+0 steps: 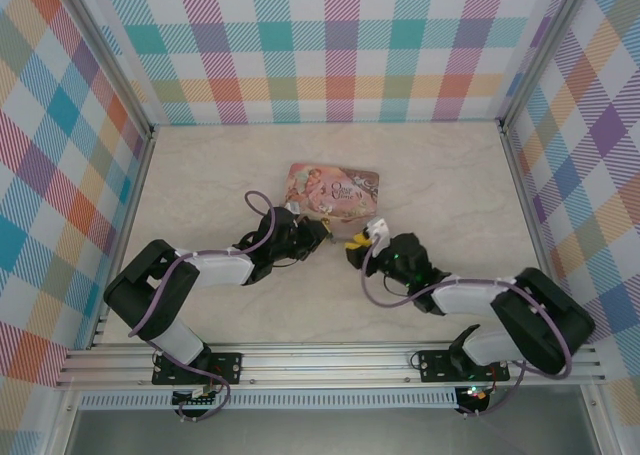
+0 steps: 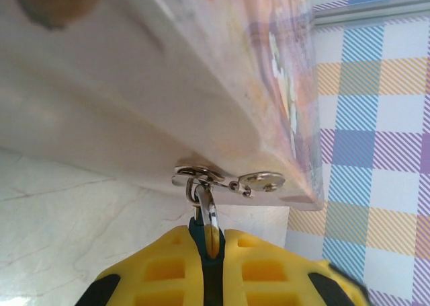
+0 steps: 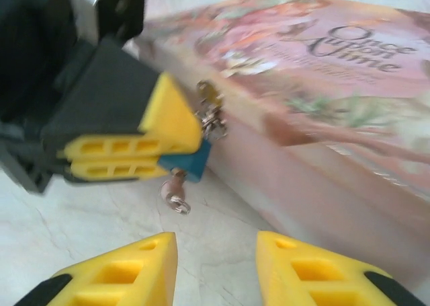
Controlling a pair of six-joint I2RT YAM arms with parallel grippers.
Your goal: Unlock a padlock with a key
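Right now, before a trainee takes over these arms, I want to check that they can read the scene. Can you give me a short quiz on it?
1. True or false: the left pincer is shut on the blue padlock beside the pink tin.
2. Fill in: the right pincer's jaws stand ____, with nothing between them.
3. Where is the key? A) in the right pincer B) sticking out of the padlock C) lying on the tin's lid

Key: 1 true; 2 open; 3 B.
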